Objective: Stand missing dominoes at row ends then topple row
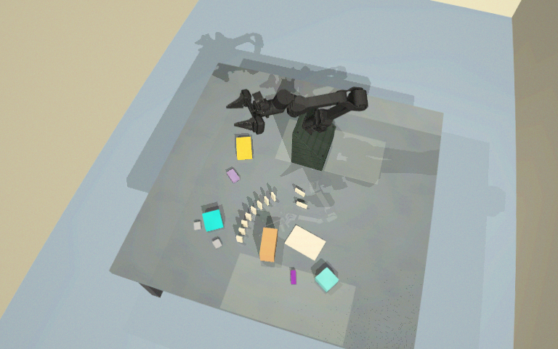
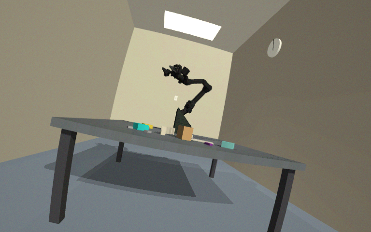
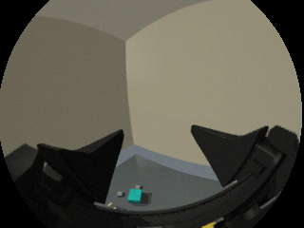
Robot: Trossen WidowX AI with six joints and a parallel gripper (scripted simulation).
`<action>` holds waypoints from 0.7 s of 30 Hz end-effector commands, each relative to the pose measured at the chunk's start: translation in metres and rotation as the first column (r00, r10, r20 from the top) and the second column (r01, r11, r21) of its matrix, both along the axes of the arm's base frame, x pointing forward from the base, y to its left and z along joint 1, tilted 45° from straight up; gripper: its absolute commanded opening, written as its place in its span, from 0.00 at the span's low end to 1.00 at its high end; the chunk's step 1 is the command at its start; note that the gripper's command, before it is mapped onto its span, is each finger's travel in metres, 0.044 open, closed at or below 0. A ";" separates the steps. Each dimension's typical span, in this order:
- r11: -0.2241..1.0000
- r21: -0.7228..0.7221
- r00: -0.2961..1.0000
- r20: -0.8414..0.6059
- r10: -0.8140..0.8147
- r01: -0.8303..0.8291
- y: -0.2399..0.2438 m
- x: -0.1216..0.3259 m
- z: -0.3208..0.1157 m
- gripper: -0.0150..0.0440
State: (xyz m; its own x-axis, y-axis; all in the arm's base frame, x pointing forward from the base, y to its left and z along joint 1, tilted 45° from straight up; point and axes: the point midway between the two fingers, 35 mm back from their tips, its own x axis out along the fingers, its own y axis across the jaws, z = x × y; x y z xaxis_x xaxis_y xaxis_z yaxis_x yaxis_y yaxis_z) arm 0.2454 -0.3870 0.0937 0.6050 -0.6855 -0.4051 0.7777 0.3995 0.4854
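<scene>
Several cream dominoes stand in a curved row, its near end domino (image 1: 239, 238) (image 2: 163, 130) left of the orange block and its far end domino (image 1: 273, 196) toward the arm's base. Two loose cream dominoes, one (image 1: 299, 191) behind the other (image 1: 301, 204), are right of the row's far end. Their short shadows suggest they lie down. My gripper (image 1: 230, 115) (image 2: 165, 66) (image 3: 159, 131) is wide open and empty, high above the table and well away from the row. In the wrist view, only a small cream bit of the dominoes shows at the lower edge.
An orange block (image 1: 268, 244) (image 2: 185, 133) stands beside the row. A cream slab (image 1: 305, 242), purple block (image 1: 293, 276) and aqua block (image 1: 326, 279) are farther right. A cyan block (image 1: 212, 220) (image 3: 135, 195), two grey cubes, a lilac block (image 1: 232, 175) and a yellow block (image 1: 243, 147) are left.
</scene>
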 end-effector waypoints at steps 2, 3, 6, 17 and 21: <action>0.960 0.259 0.994 0.040 0.099 -0.106 0.056 0.039 -0.039 1.00; 0.941 0.314 0.992 0.049 0.116 -0.125 0.069 0.046 -0.046 1.00; 0.864 0.473 0.985 0.070 0.155 -0.169 0.109 0.064 -0.064 1.00; 0.341 0.938 0.976 -0.010 0.219 -0.067 0.283 0.078 -0.115 1.00; 0.119 0.987 0.960 -0.138 0.245 0.112 0.344 0.058 -0.128 1.00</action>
State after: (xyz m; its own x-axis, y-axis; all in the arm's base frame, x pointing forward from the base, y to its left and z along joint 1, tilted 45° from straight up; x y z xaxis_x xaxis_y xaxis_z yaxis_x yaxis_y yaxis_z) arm 0.3201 -0.0807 -0.0240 0.5026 0.3422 -0.7939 0.8642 -0.1750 0.4717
